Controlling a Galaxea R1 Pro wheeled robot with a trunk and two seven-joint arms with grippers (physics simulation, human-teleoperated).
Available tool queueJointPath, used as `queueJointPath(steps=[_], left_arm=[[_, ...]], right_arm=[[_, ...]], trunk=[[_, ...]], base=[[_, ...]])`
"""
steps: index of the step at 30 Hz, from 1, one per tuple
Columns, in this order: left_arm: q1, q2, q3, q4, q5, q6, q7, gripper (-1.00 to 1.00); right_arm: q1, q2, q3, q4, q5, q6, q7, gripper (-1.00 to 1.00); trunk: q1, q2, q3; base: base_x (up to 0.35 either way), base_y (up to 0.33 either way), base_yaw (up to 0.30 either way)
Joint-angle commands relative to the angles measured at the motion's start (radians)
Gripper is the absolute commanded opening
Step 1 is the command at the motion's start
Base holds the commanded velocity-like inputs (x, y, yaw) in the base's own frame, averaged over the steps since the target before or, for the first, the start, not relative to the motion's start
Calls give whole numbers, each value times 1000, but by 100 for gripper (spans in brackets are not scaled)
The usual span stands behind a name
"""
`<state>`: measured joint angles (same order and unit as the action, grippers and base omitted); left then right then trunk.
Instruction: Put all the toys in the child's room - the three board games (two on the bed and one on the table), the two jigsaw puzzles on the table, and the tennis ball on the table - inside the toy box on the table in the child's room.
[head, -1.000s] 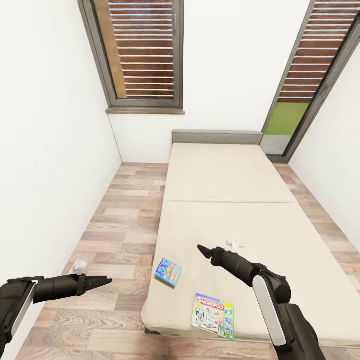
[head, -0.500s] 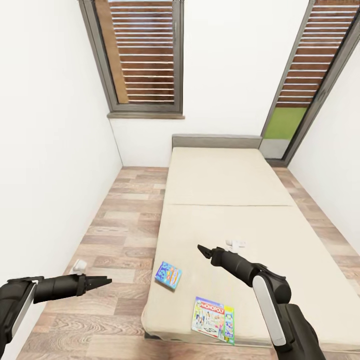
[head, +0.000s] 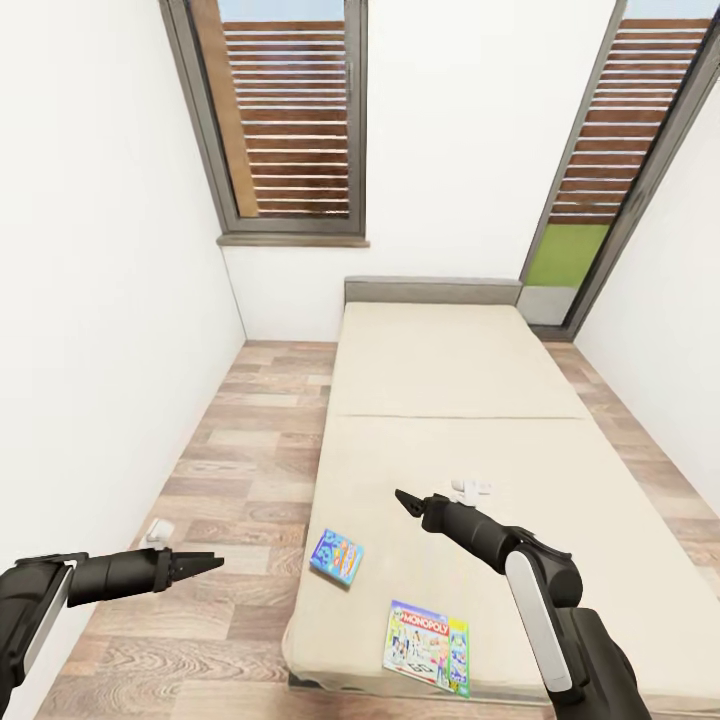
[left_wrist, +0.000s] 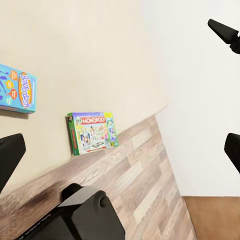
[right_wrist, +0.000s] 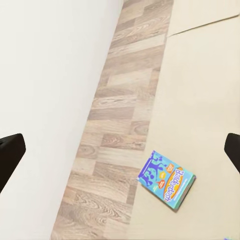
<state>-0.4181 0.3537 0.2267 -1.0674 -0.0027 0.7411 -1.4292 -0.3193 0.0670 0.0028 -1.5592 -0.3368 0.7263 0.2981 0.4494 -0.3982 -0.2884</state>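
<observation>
At bed (head: 480, 400) foot: Monopoly box (head: 428, 632) and blue game box (head: 336, 557) near the edge, reachable; left end effector (head: 205, 564) and right end effector (head: 403, 500) spread, empty, staged above.

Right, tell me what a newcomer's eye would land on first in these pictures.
First the two bright board games near the foot of the bed: the blue box by the mattress's side edge and the green-edged Monopoly box at the foot end. Next, the black arms: the right gripper hangs open over the mattress, the left gripper over the wood floor.
</observation>
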Motion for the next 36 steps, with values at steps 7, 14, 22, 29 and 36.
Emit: queueJointPath(steps=[7, 14, 22, 29, 36], left_arm=[[-1, -2, 0, 0, 0, 11, -4, 100], [-1, -5, 0, 0, 0, 11, -4, 100], [-1, -5, -3, 0, -1, 10, -4, 100], [-1, -5, -3, 0, 0, 10, -4, 100], [-1, -5, -3, 0, -1, 4, -4, 100]], right_arm=[[-1, 1, -1, -1, 0, 5, 3, 100], [-1, 2, 0, -1, 1, 5, 3, 100], [-1, 2, 0, -1, 0, 5, 3, 100], [-1, 2, 0, -1, 0, 5, 2, 100], [-1, 2, 0, -1, 0, 5, 2, 100]], trunk=[[1, -2, 10], [1, -2, 21], [1, -2, 35], [1, -2, 46], [1, -2, 58]], base=[[0, 0, 0], [0, 0, 0], [0, 0, 0], [0, 0, 0], [0, 0, 0]])
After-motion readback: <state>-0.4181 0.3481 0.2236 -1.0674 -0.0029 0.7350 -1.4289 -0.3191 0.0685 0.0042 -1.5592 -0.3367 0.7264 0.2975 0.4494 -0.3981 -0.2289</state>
